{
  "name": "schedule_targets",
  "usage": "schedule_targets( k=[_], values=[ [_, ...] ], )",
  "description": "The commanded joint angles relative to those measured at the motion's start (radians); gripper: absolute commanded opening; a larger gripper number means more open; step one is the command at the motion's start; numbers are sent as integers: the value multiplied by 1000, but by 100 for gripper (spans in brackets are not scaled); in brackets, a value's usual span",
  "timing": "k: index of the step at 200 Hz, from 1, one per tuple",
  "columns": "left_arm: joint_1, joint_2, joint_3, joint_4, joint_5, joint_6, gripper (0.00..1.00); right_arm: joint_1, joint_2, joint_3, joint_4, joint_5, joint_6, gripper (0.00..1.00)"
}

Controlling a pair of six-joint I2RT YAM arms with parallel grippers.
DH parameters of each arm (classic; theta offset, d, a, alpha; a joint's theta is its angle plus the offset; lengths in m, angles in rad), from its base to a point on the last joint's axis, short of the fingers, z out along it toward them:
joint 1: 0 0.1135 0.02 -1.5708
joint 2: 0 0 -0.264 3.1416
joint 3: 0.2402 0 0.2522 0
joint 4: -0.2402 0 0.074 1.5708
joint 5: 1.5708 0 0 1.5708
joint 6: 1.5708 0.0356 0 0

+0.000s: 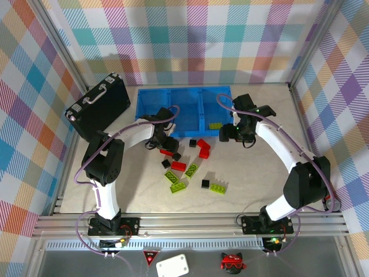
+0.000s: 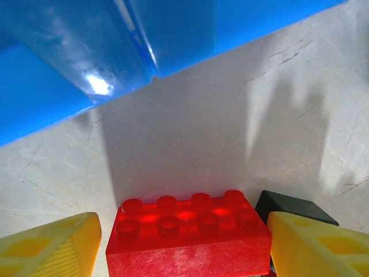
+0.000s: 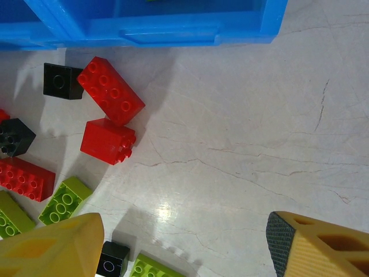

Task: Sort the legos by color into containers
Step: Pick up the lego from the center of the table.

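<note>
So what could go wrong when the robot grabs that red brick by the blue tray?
The left gripper stands astride the red brick, and a black brick sits right against one finger. It might get pinched or dragged along into the wrong compartment. The blue tray wall is just ahead, so a low lift could bump the brick loose. A green brick already lies in the right-hand compartment, so red shouldn't go there.

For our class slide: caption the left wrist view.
Left arm's yellow fingers flank a red lego beside a black lego, blue tray ahead.
</note>
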Motion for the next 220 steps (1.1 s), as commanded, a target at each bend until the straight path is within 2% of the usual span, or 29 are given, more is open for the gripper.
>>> schedule_targets(
  k=[1,61,118,179,220],
  values=[
    [-15,18,25,-46,-15,11,75,7,-34,-13,-19,2,7,76],
    [-18,30,32,-52,-19,11,77,7,-43,-15,-20,4,8,76],
    [-19,15,34,-54,-22,12,68,7,-70,-32,-17,16,13,76],
    [-21,-43,62,-63,-10,-39,64,6,-100,-37,-22,36,4,76],
    [-39,-68,146,-85,3,-91,64,7,-113,-49,-17,42,-4,76]
  ],
)
